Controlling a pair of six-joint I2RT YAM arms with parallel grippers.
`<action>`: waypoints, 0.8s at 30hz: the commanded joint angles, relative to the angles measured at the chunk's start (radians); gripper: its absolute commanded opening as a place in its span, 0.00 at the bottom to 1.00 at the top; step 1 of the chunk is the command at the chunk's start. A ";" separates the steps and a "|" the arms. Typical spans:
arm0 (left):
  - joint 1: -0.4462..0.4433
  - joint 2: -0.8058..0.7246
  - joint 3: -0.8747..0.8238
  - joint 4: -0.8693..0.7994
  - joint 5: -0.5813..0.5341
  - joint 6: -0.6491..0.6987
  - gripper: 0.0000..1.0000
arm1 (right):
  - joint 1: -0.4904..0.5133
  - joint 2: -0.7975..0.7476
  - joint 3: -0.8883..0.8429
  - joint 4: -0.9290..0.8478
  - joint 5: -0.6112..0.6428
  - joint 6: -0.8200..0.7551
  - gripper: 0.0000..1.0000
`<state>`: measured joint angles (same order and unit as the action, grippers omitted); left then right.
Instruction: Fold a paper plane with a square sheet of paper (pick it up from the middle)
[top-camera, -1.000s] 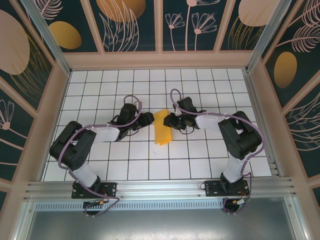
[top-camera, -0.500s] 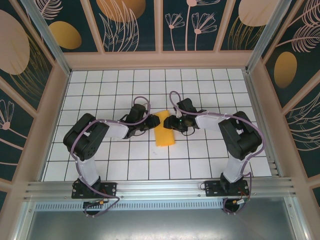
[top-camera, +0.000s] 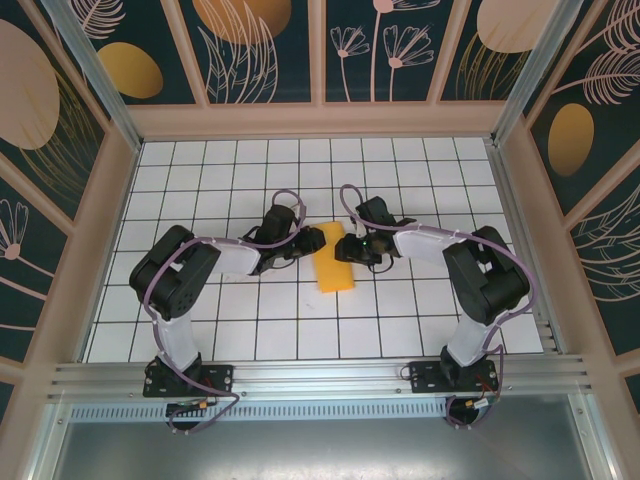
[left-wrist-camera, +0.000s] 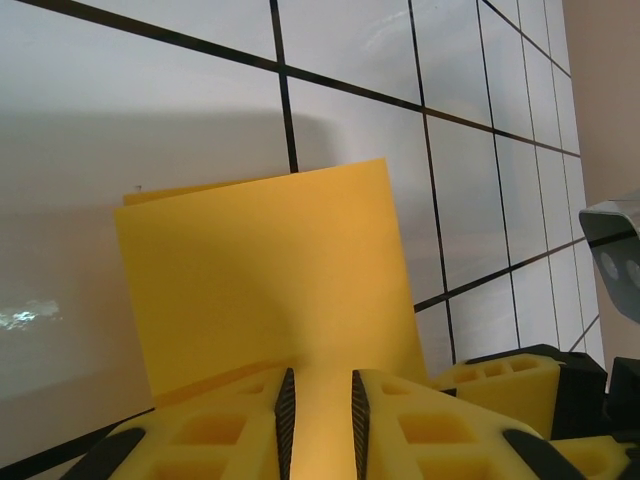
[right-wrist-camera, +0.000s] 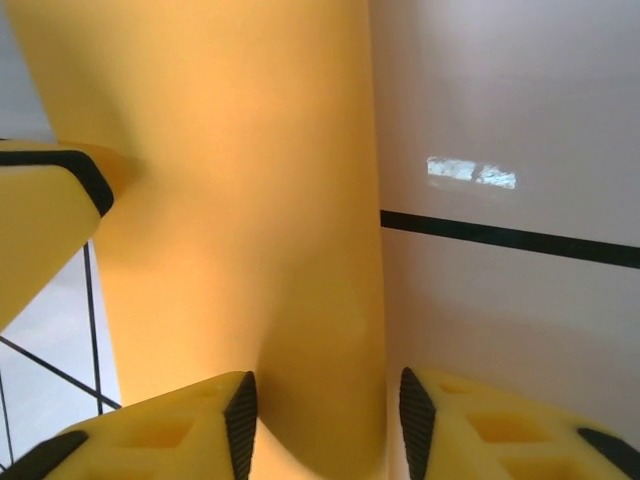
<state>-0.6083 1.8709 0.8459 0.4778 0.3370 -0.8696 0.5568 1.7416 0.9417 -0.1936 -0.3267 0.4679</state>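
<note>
— Left tool (left-wrist-camera: 320, 385)?
— Narrow gap, orange paper running into it; gripped or merely straddled, impossible to tell.
— Right tool (right-wrist-camera: 320, 395)?
— About half open, astride the folded edge, apparently not pinching.
— Square sheet of paper (top-camera: 333, 260)?
— Folded to a narrow strip, flat on the surface (top-camera: 400, 320), centre of the frame, between both tools.
— Step?
— Probably pressing an early lengthwise crease. Next, likely: pin one end, turn the corners in, slowly.
</note>
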 joint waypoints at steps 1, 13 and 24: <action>-0.004 -0.003 0.027 0.017 0.003 0.007 0.28 | -0.003 -0.009 0.005 -0.038 0.056 0.000 0.41; -0.004 -0.077 -0.001 -0.001 -0.102 0.023 0.38 | -0.004 0.002 -0.019 -0.013 0.099 0.039 0.32; -0.005 -0.099 -0.049 -0.055 -0.179 0.005 0.58 | -0.053 -0.026 -0.059 0.101 -0.075 0.090 0.33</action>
<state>-0.6083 1.7977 0.8185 0.4526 0.1783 -0.8623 0.5102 1.7416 0.9039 -0.1406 -0.3389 0.5297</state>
